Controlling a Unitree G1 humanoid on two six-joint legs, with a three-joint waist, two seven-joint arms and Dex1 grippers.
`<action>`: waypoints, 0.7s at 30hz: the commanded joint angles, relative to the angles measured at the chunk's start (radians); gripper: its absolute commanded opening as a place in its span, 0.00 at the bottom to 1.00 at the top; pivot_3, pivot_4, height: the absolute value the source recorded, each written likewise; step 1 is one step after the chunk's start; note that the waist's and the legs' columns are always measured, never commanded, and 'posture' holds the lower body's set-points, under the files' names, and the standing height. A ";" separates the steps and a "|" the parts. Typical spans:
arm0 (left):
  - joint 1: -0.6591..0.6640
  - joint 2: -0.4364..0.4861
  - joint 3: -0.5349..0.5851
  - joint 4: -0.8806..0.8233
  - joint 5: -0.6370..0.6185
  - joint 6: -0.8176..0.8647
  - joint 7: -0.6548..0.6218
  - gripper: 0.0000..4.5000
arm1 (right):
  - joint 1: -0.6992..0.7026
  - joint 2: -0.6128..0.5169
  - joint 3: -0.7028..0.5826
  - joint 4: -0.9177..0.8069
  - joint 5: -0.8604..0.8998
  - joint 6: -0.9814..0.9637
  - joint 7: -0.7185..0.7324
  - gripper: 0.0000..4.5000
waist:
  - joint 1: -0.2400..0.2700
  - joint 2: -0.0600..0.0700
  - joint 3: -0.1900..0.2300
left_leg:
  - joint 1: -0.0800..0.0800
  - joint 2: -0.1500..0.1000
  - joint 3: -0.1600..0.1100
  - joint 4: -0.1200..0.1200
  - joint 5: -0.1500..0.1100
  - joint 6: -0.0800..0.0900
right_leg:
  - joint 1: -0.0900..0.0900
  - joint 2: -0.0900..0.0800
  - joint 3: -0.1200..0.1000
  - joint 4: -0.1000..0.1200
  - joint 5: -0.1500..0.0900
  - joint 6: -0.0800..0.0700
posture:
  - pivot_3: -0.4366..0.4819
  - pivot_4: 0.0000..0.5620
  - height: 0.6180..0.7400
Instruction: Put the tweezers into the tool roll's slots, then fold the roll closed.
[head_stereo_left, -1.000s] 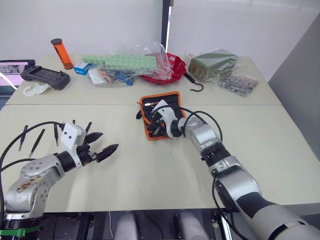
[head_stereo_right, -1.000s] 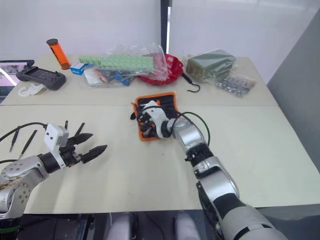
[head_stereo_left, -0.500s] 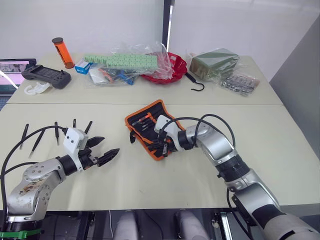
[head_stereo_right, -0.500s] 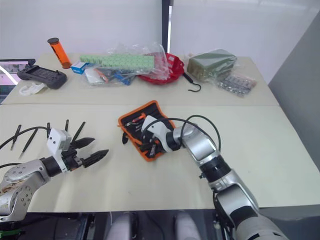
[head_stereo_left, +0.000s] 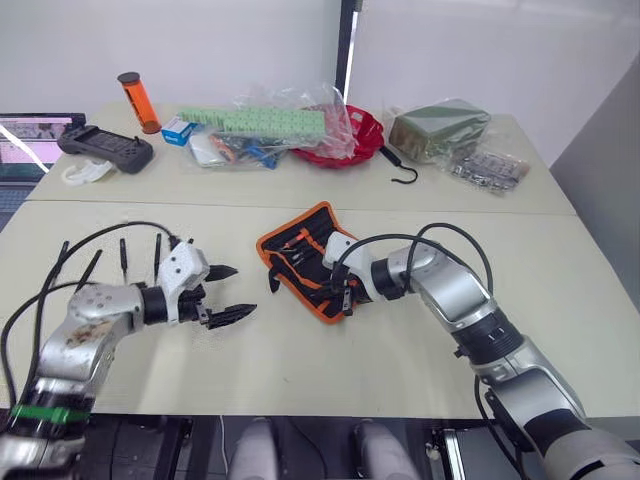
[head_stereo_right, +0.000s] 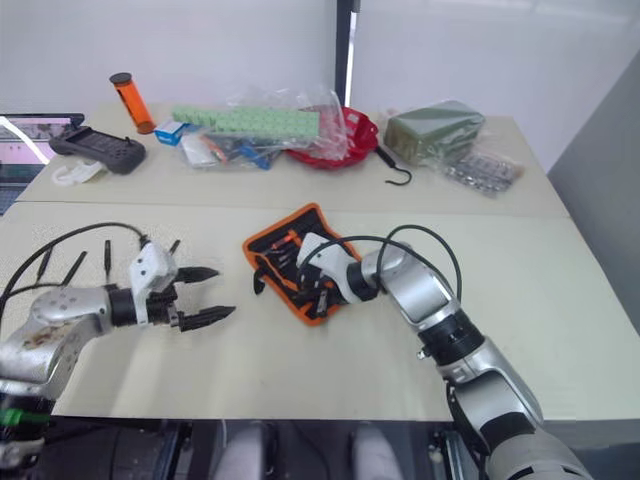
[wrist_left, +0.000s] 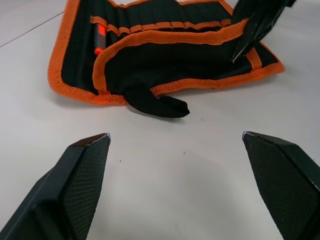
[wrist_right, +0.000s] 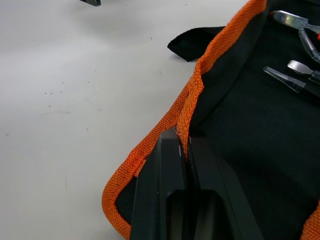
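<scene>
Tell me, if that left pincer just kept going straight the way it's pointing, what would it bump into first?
Probably the tool roll. The left pincer is open and aimed across bare table at the roll's black strap and orange-edged flap, so the strap end would likely be touched first.

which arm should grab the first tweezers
Left. The open left gripper hovers beside the loose tweezers, while the right gripper is shut on the tool roll edging.

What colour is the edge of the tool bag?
Bright orange, around the black tool roll; the left wrist view shows it best.
</scene>
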 joint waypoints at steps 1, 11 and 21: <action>-0.201 -0.013 -0.071 0.199 0.085 -0.153 -0.120 1.00 | 0.000 0.006 -0.007 -0.043 0.007 0.006 -0.015 0.01 | 0.004 0.000 0.000 | -0.001 0.000 0.000 0.000 0.000 0.000 | 0.000 0.000 0.000 -0.001 0.000 0.000 | 0.48 0.27 0.97; -0.652 -0.138 -0.242 0.824 0.316 -0.580 -0.348 1.00 | 0.017 0.025 -0.012 -0.072 0.021 0.036 -0.053 0.01 | 0.000 0.000 0.000 | -0.003 0.000 -0.001 0.002 0.001 0.002 | -0.002 0.001 0.000 0.001 0.000 0.000 | 0.48 0.27 0.97; -0.802 -0.224 -0.248 1.080 0.413 -0.747 -0.351 0.66 | 0.019 0.025 -0.021 -0.090 0.038 0.061 -0.085 0.00 | 0.004 0.000 0.000 | -0.005 0.000 -0.003 0.002 0.001 0.002 | -0.002 0.001 -0.001 0.001 0.000 0.000 | 0.48 0.27 0.97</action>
